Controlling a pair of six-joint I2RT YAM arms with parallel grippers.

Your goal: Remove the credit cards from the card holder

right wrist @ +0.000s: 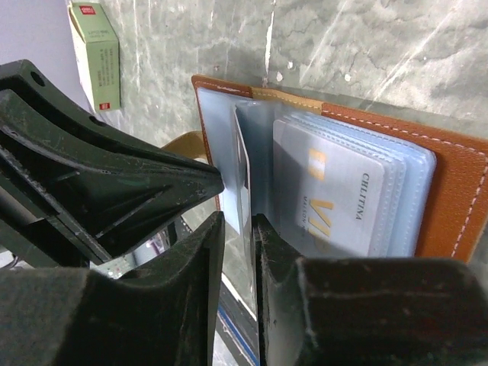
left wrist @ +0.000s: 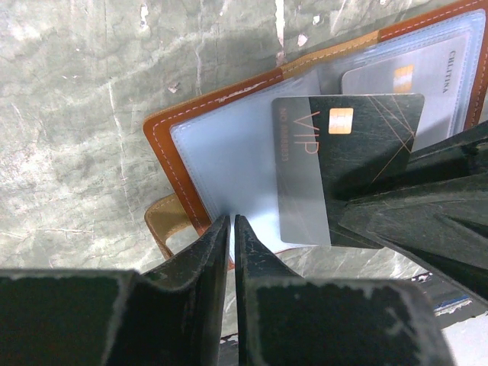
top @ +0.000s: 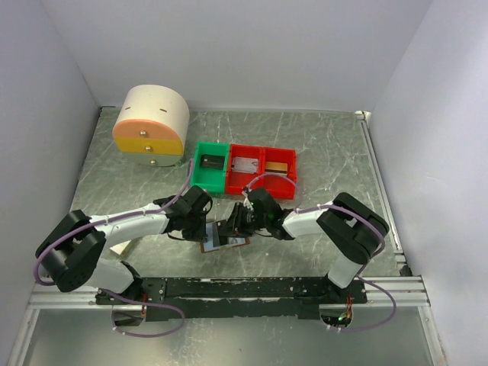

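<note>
The card holder (top: 223, 239) is lying open on the tabletop (top: 320, 137), right between the two arms and just in front of the row of bins. Brown cover down, pale-blue sleeves facing up, little brown tab (left wrist: 164, 221) sticking off the edge nearest the left arm.

The left gripper (left wrist: 231, 229) has its jaws almost fully closed. Only a thin slit shows between them, and they're pinched on the edge of the holder's blue panel right beside that tab, so it looks like it's pinning the thing down.

The right gripper (right wrist: 238, 229) comes in from the other side. A dark card marked VIP (left wrist: 351, 152) lies across the blue panel, and its lower corner disappears under the right arm's black fingers. From the right wrist view the same card shows edge-on, running down into the gap between the jaws. The gap looks a bit wider than the card, so you honestly can't tell if it's actually being squeezed or just sitting in there.

A silver card (right wrist: 343, 202) is tucked in a sleeve on the other half.

Further back are a green bin (top: 210, 166), a red bin (top: 263, 169) and a cream drawer unit (top: 151, 122). A small box (right wrist: 95, 53) stands off to the side.
</note>
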